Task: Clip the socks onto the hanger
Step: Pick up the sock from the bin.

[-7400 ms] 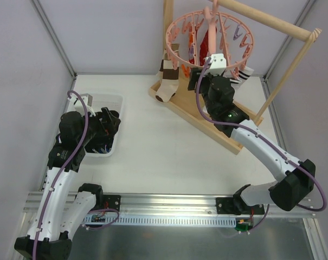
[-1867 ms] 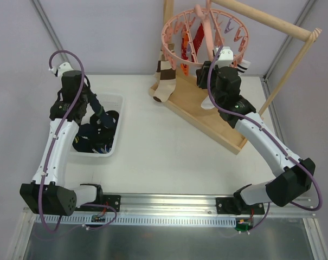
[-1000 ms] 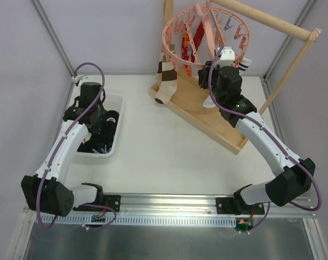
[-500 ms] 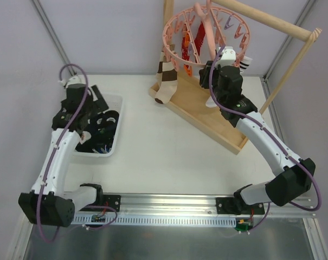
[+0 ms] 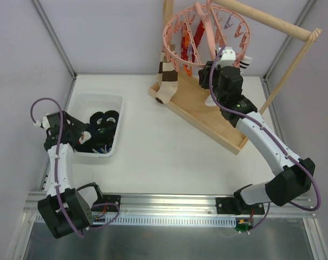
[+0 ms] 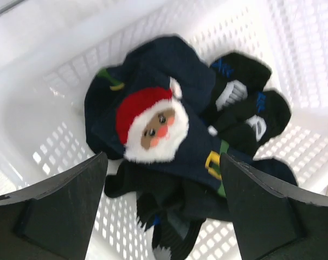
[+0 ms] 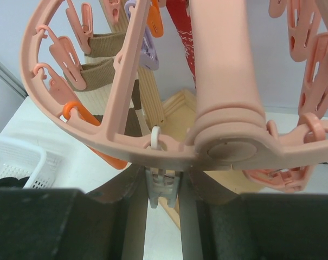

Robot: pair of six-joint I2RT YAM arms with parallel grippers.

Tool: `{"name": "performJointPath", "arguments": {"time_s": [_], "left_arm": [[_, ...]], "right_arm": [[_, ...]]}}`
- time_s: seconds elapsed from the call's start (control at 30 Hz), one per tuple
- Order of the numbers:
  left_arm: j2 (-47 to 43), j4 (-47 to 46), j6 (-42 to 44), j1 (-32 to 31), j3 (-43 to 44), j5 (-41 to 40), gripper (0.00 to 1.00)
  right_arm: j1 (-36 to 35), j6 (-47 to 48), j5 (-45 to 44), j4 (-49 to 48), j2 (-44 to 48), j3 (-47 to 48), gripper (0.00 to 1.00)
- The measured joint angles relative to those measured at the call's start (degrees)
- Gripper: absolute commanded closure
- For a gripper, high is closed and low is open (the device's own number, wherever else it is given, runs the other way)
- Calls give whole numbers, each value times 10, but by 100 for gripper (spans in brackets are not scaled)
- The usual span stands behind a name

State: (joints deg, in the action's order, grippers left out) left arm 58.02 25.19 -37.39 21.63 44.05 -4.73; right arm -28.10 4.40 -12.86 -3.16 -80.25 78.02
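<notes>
Several dark navy and black socks (image 5: 101,125) lie heaped in the white basket (image 5: 98,98). In the left wrist view the top sock (image 6: 169,130) shows a Santa face and a yellow buckle mark. My left gripper (image 5: 83,135) hangs at the basket's near-left side, open, with nothing between its fingers (image 6: 50,216). The pink ring hanger (image 5: 174,51) hangs from the wooden rod at the back. My right gripper (image 5: 206,67) is raised under it, shut on a pale clip (image 7: 164,187) that dangles from a pink spoke (image 7: 98,130).
The wooden stand's tray (image 5: 207,116) and rod (image 5: 272,21) stand at the back right. A brown-and-white striped sock (image 5: 166,81) and a red sock (image 5: 196,38) hang from the hanger. The cell's frame posts stand at both sides.
My left gripper opened over the basket, left the sock it held there, and drew back toward the near left. The right gripper has closed on the clip.
</notes>
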Motion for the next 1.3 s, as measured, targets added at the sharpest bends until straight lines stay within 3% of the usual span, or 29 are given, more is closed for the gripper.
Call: {"name": "performJointPath", "arguments": {"time_s": [0.33, 0.7, 0.87, 0.9, 0.97, 1.13, 1.23, 1.3], "left_arm": [[73, -125, -15, 12, -12, -40, 18], [90, -169, -31, 21, -55, -63, 27], [117, -187, -39, 21, -56, -62, 46], [120, -190, -40, 21, -56, -61, 56], [123, -193, -42, 21, -56, -60, 68], [120, -201, -40, 21, -56, -57, 80], [103, -199, -38, 21, -55, -47, 100], [79, -198, -30, 21, -48, -37, 100]], "right_arm": [[5, -10, 27, -17, -18, 1, 99], [11, -18, 48, -19, -36, 9, 99], [11, -20, 49, -19, -36, 9, 99], [11, -20, 49, -19, -36, 9, 99], [11, -21, 49, -19, -36, 10, 99], [12, -21, 48, -18, -36, 10, 99], [12, -21, 48, -15, -36, 12, 99], [12, -21, 48, -15, -36, 12, 99]]}}
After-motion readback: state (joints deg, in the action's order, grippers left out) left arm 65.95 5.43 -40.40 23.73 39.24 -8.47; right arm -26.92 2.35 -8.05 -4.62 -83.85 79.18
